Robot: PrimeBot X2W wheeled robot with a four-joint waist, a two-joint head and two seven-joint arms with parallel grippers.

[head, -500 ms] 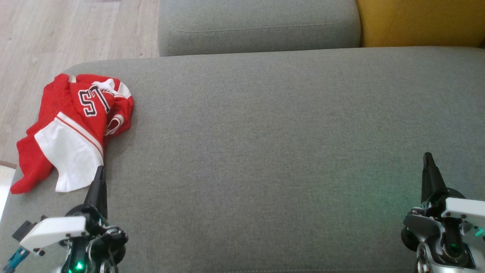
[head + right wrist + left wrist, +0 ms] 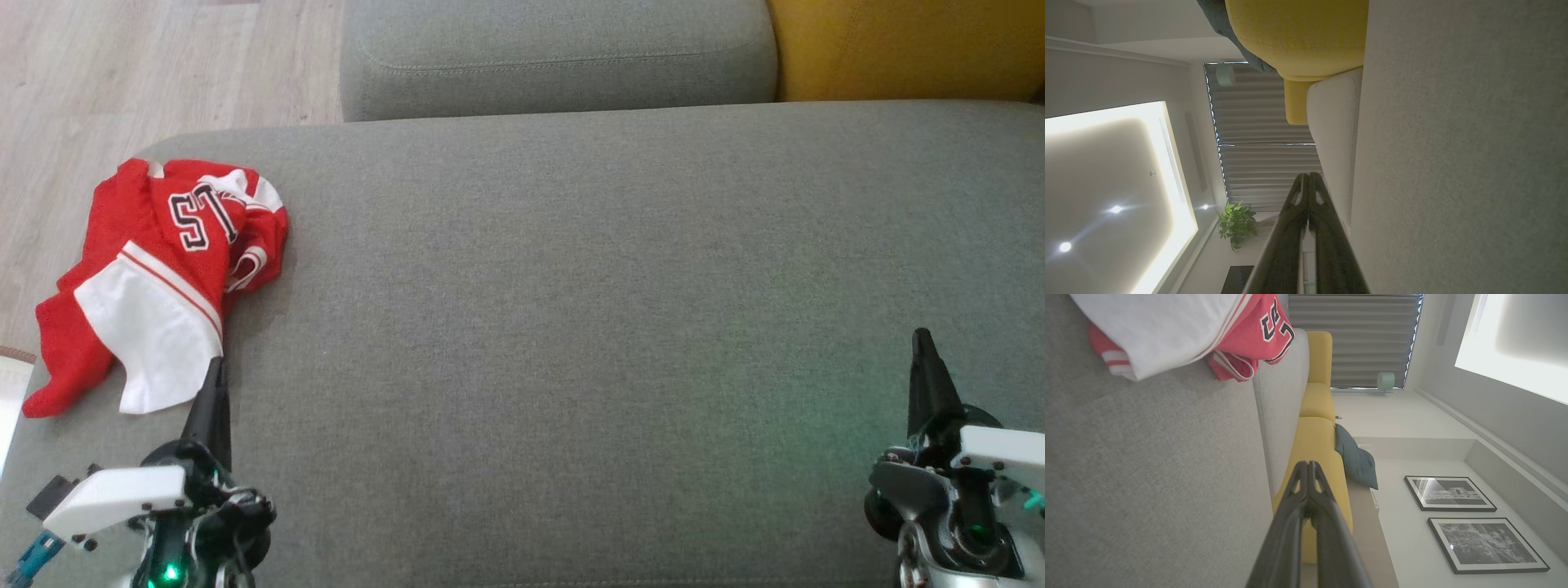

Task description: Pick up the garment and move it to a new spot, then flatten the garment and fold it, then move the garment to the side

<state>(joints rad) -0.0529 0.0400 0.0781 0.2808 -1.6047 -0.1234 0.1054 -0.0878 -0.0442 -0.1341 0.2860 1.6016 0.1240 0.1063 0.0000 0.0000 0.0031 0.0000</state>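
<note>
Head view: a crumpled red garment (image 2: 163, 278) lies in a heap at the far left of a grey sofa seat (image 2: 571, 327), with its left part hanging over the seat's edge above the wooden floor (image 2: 163, 65). It has a large white panel edged with red and white stripes, and black letters outlined in white that read "ST". The left gripper (image 2: 216, 365) is at the near left, its fingers pinched together and empty. Its tip is just beside the near edge of the white panel. The right gripper (image 2: 921, 336) is at the near right, well apart from the garment, and is likewise clenched on nothing. A grey back cushion (image 2: 555, 57) and a yellow cushion (image 2: 906, 49) lie at the far side.

Left wrist view: the two dark fingers meet at their tips with nothing between them. The garment's white panel and red lettered fabric rest on the grey seat beyond them. A teal pillow (image 2: 1357, 461) and two framed pictures (image 2: 1470, 522) are also in view.

Right wrist view: the fingers are pressed tip to tip beside the grey seat. A potted plant (image 2: 1237, 222) stands beyond.
</note>
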